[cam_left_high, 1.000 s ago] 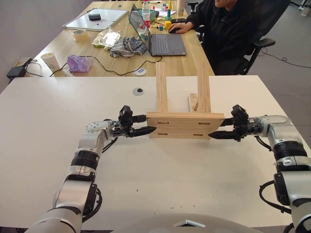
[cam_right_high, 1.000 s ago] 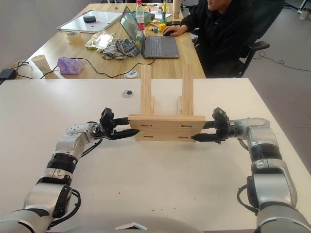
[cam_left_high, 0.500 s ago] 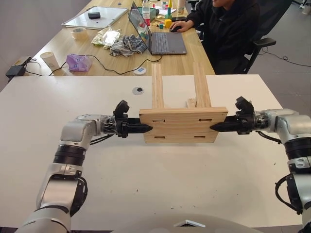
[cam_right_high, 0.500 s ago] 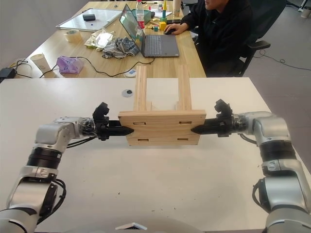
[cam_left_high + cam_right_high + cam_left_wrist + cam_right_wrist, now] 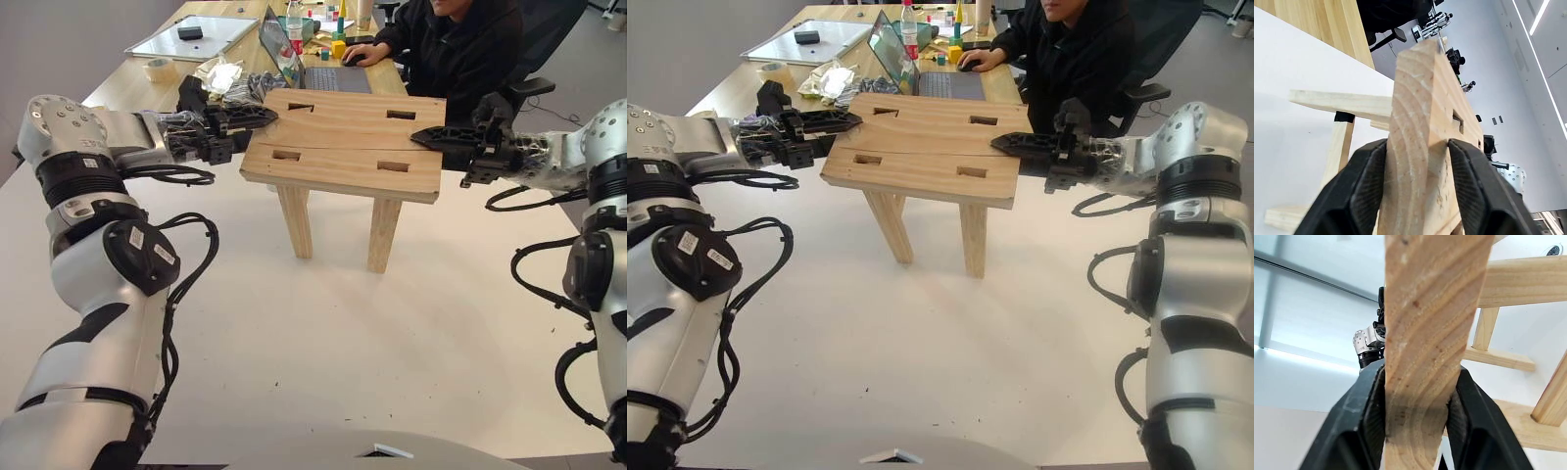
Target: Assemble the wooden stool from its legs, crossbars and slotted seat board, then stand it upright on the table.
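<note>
Stool [image 5: 336, 174] seat board [image 5: 345, 129] clamped by left fingers [image 5: 1365, 193] and right fingers [image 5: 1357, 423]; far legs hidden from head cameras.

Wooden desk [image 5: 725, 96] behind — laptop [image 5: 942, 84], tape roll [image 5: 774, 70], bottle [image 5: 910, 25].

I see the stool [image 5: 343, 142] mid-tabletop [image 5: 323, 343], its legs [image 5: 295, 220] and crossbars [image 5: 1518, 279] blocking passage beneath the seat. The left gripper [image 5: 266, 115] and right gripper [image 5: 419, 134], jaws clamped on the seat's ends, close both sides. Open room lies nearer me; beyond, a wooden tabletop [image 5: 127, 83] with laptop [image 5: 328, 83] and a seated person [image 5: 460, 49] bar the way.
</note>
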You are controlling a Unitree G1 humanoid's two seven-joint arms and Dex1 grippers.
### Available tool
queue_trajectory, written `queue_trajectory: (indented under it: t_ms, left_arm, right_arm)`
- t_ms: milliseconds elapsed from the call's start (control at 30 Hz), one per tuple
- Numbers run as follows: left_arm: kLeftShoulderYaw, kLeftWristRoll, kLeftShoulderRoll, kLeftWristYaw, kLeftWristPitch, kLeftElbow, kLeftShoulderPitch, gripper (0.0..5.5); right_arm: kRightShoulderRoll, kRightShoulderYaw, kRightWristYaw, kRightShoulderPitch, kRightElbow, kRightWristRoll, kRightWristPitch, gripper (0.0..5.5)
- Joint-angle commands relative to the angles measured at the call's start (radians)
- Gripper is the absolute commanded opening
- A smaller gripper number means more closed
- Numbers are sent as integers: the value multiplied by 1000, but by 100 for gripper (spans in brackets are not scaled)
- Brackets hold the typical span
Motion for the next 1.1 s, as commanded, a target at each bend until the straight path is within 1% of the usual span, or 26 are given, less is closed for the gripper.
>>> queue_trajectory:
  t_ms: [33, 67, 167, 200, 233, 367, 467, 533, 600, 700, 800, 867, 967, 1000, 1100]
  left_arm:
    - [35, 47, -132, 142, 25, -95, 135, 256]
    - [53, 43, -147, 160, 21, -112, 140, 278]
    - [101, 44, -166, 226, -32, -97, 132, 350]
    - [112, 43, -165, 244, -49, -83, 127, 353]
    - [118, 39, -162, 256, -62, -72, 124, 353]
    - [135, 1, -133, 296, -219, -23, 97, 353]
    - [119, -35, -98, 290, -279, -8, 94, 353]
    - [124, -62, -68, 280, -318, 5, 89, 353]
    - [117, -85, -51, 270, -336, 18, 90, 396]
    - [84, -92, -36, 249, -396, 28, 111, 423]
    - [71, -91, 0, 220, -520, 58, 126, 423]
    - [91, -107, 26, 211, -605, 89, 138, 423]
    - [96, -139, 26, 212, -659, 99, 155, 423]
    - [87, -149, 22, 203, -671, 90, 161, 423]
    - [83, -184, 19, 191, -702, 37, 195, 423]
  right_arm:
    - [55, 6, -178, 56, 77, -119, -203, 141]
    - [52, -10, -197, 58, 102, -119, -235, 185]
    - [57, -53, -244, 43, 163, -108, -277, 270]
    - [61, -56, -248, 40, 173, -108, -276, 289]
    - [64, -57, -250, 38, 179, -110, -275, 300]
    - [59, -83, -272, 38, 202, -117, -295, 300]
    - [48, -96, -261, 34, 196, -120, -306, 300]
    - [35, -102, -238, 31, 188, -116, -301, 341]
    - [29, -99, -213, 31, 175, -116, -291, 392]
    - [30, -103, -212, 32, 166, -123, -305, 436]
    - [15, -150, -270, 27, 184, -115, -350, 441]
    - [4, -188, -295, 23, 192, -102, -358, 441]
    - [17, -183, -305, 28, 180, -121, -355, 512]
    - [18, -191, -339, 31, 181, -131, -394, 535]
    - [-1, -184, -477, 72, 148, -201, -588, 538]
